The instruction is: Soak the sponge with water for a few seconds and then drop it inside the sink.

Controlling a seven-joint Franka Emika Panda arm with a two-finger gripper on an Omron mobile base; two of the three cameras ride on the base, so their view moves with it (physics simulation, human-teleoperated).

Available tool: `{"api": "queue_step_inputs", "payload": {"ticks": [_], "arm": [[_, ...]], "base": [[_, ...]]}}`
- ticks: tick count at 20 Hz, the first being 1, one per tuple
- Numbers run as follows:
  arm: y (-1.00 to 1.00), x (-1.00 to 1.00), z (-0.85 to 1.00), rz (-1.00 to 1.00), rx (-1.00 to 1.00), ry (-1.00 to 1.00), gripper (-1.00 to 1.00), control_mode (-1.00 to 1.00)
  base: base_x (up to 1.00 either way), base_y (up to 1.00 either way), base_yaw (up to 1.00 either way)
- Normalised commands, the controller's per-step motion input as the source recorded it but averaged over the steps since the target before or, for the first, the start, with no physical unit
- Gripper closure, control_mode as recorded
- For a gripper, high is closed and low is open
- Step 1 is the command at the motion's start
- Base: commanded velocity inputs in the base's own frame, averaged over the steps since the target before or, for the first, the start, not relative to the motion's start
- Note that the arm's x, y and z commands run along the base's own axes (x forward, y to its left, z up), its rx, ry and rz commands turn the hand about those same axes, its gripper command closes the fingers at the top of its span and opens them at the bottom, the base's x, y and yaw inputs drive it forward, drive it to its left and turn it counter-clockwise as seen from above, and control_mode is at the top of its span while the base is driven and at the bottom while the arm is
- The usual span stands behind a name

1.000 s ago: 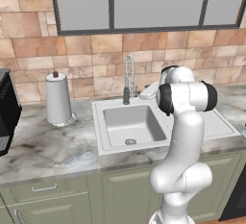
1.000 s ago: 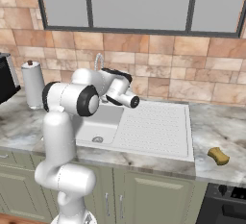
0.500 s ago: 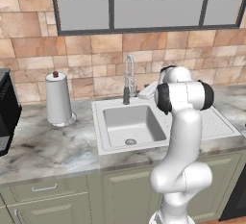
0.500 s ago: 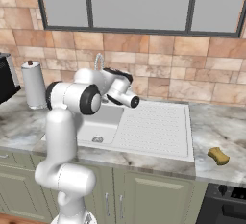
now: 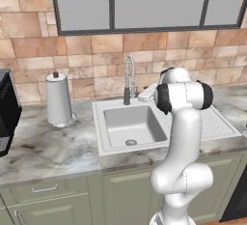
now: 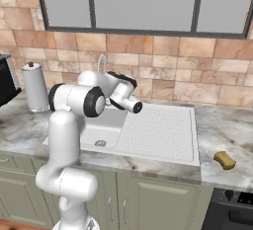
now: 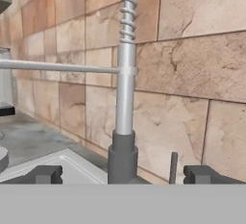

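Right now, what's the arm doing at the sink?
The gripper is open and empty, its fingers spread on either side of the faucet base at the back of the sink. No water is running. The sponge lies untouched on the counter to the right of the drainboard, so soaking hasn't started.

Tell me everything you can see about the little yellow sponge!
The sponge is a small yellow-tan block with a darker brownish side. It looks soft and a bit rounded. It lies flat on the marble counter, to the right of the white sink and its ribbed drainboard, near the counter's front edge. Nothing touches it but the counter. It sits well away from the faucet, and no water runs on it.
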Motion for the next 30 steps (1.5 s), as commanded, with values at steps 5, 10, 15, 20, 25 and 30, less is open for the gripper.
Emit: {"api": "queue_step_inputs", "payload": {"ticks": [5, 10, 15, 20, 25, 30], "arm": [[0.02, 0.12, -0.01, 0.00, 0.00, -0.01, -1.00, -1.00], [0.00, 0.17, -0.01, -0.02, 0.00, 0.00, -1.00, -1.00], [0.00, 0.21, -0.08, -0.06, 0.00, 0.00, -1.00, -1.00], [0.00, 0.18, -0.08, -0.06, 0.01, 0.00, -1.00, -1.00], [0.00, 0.19, -0.09, -0.04, 0.01, 0.00, -1.00, -1.00], [0.00, 0.16, -0.12, -0.04, 0.00, 0.00, -1.00, -1.00]], "base": [[0.00, 0.00, 0.00], [0.00, 0.00, 0.00], [0.00, 0.00, 0.00], [0.00, 0.00, 0.00], [0.00, 0.00, 0.00], [0.00, 0.00, 0.00]]}}
